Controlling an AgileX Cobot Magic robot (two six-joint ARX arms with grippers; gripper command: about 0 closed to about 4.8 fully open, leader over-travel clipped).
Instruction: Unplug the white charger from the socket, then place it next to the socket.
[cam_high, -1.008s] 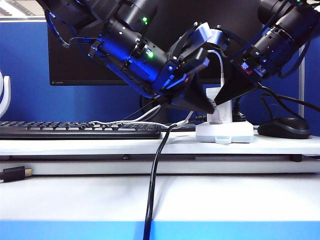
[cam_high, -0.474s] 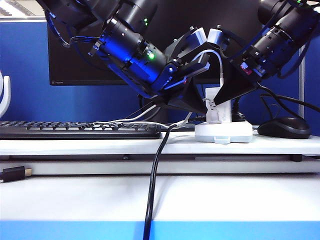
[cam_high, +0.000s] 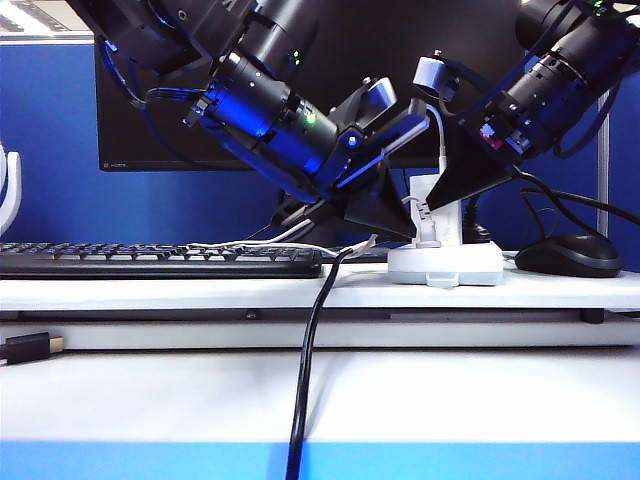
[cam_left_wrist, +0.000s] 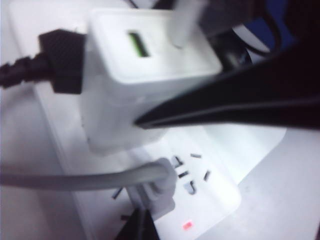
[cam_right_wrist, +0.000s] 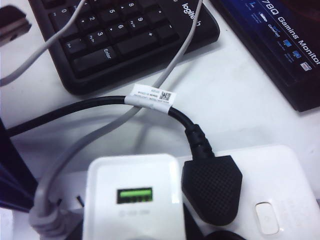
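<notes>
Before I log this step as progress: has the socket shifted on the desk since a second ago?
Yes, slightly. In the exterior view the socket has slid left, away from the black mouse, while the right claw works at the white charger.

The white charger's (cam_left_wrist: 145, 75) prongs are hidden in the socket (cam_left_wrist: 210, 190), and the left hand's (cam_left_wrist: 200, 165) fingertips are blurred.
</notes>
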